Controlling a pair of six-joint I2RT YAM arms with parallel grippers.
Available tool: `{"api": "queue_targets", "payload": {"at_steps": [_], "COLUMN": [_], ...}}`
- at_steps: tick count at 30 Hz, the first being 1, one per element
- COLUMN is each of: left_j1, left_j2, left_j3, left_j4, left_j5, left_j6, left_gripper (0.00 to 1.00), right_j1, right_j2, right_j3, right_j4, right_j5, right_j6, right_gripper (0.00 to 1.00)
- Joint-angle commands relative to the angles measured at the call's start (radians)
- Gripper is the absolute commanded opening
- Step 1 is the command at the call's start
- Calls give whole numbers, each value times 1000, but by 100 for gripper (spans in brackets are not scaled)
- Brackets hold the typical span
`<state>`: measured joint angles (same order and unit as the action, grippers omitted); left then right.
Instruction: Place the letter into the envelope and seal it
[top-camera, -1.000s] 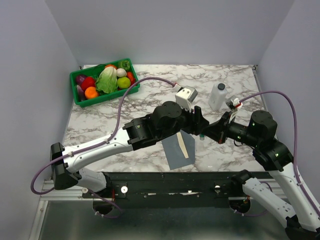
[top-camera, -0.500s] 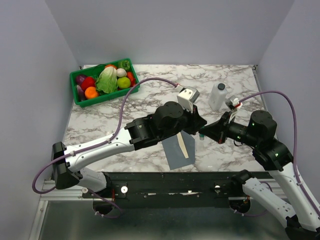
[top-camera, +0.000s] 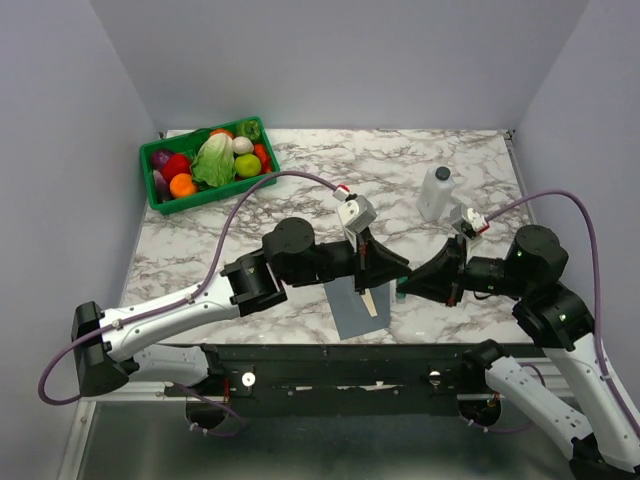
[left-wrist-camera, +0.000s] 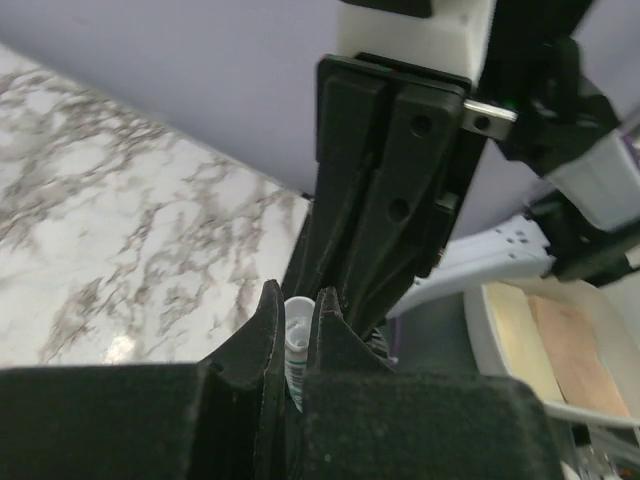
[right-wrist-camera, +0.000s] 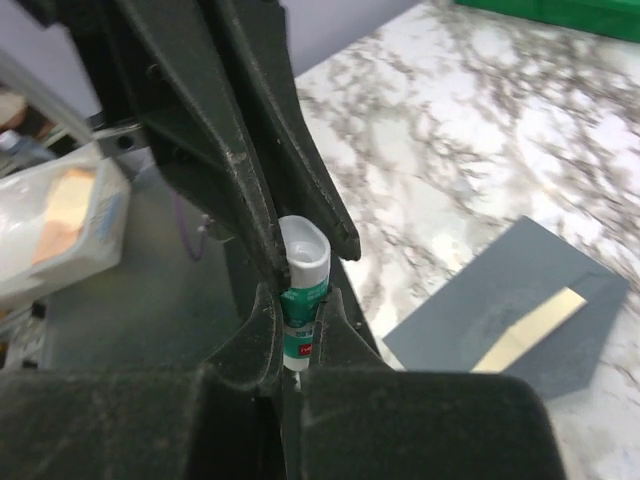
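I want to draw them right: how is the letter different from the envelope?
Colour: the envelope is slate grey, while the letter is cream.
How much shows: the envelope shows as a wide dark sheet, but the letter shows only as a thin strip with grey on both sides.
Same: both are flat paper lying on the marble table.

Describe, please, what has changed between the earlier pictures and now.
The left gripper drew back toward the near edge and closed on the white cap of the glue stick that the right gripper holds; the right gripper shifted slightly nearer too. The envelope, the letter strip showing on it, the bottle and the green basket stayed put.
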<state>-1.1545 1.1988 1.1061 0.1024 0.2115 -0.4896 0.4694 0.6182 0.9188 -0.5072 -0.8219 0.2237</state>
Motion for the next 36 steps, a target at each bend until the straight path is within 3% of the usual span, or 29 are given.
{"api": "queue_targets", "payload": {"at_steps": [1, 2, 3, 5, 6, 7, 8, 11, 12, 19, 28, 36], "left_j1": [9, 22, 32, 56, 64, 70, 76, 81, 81, 36, -27, -33], "left_j2": [-33, -41, -48, -70, -76, -85, -87, -79, -73, 33, 123, 143], "left_j3": [-46, -52, -58, -61, -63, -60, -55, -14, 15, 159, 259, 258], "left_j4": [203, 200, 194, 161, 154, 128, 109, 11, -16, -217, -323, -303], "left_j5": [341, 333, 306, 220, 186, 143, 29, -151, -263, -455, -518, -491], "left_j6": [49, 46, 43, 30, 20, 11, -12, -46, -78, -98, -56, -64], "left_gripper": [0, 1, 35, 63, 89, 97, 99, 99, 99, 99, 95, 73], "right_j1": [11, 11, 11, 11, 11, 9, 11, 11, 11, 11, 11, 11], "right_j2": [-26, -34, -38, -52, -48, -45, -23, 21, 29, 57, 51, 51], "right_j3": [71, 77, 80, 77, 75, 75, 75, 86, 87, 84, 69, 71], "right_j4": [79, 78, 78, 72, 62, 37, 24, -27, -33, -36, -31, -24], "right_j5": [-292, -278, -249, -116, -58, 8, 129, 304, 325, 365, 356, 336], "right_j6": [2, -3, -3, -3, -3, -1, 3, 19, 20, 45, 48, 51], "right_gripper": [1, 1, 1, 1, 1, 1, 1, 1, 1, 1, 1, 1]}}
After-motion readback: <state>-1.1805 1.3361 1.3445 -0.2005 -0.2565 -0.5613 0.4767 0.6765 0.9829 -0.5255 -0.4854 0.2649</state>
